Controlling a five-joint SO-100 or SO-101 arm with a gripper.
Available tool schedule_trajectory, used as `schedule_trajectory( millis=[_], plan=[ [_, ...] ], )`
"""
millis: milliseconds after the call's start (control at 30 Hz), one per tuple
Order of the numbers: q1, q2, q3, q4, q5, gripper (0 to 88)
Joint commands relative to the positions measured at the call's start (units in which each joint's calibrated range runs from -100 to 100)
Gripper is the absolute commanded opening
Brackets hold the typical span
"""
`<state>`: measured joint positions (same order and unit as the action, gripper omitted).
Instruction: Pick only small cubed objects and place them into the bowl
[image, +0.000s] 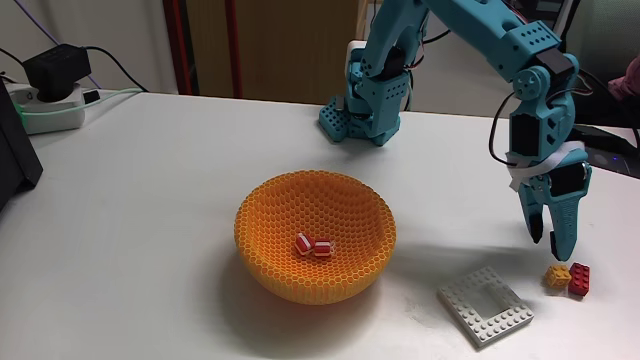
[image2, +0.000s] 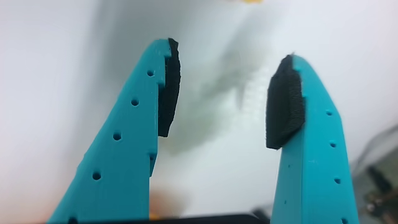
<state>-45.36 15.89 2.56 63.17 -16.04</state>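
Teal plastic fingers with black foam pads (image2: 169, 87) form the gripper (image: 555, 238), which hangs with its jaws spread wide and nothing between them. In the fixed view the tips point down, just above and slightly to the left of the yellow cube (image: 557, 277). The cube sits on the white table (image: 150, 200) at the near right, touching the red brick (image: 580, 280) on its right. The coming move likely turns on a short drop onto the cube, clear of that brick. The arm arches from its far base (image: 365, 100), wrist near vertical. The wrist view is blurred. Two striped cubes (image: 313, 245) lie in the orange bowl (image: 262, 225), well left. A white frame plate (image: 485, 305) lies near.
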Motion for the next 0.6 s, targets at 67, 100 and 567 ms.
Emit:
schedule_trajectory(
  millis=[67, 100, 567],
  plan=[
    [-0.22, 2.86, -4.44, -2.88, -1.17, 21.5],
    [-0.40, 3.43, -5.11, -2.88, -1.17, 21.4],
    [-0.22, 10.44, -10.70, -5.83, -2.39, 19.8]
  ],
)
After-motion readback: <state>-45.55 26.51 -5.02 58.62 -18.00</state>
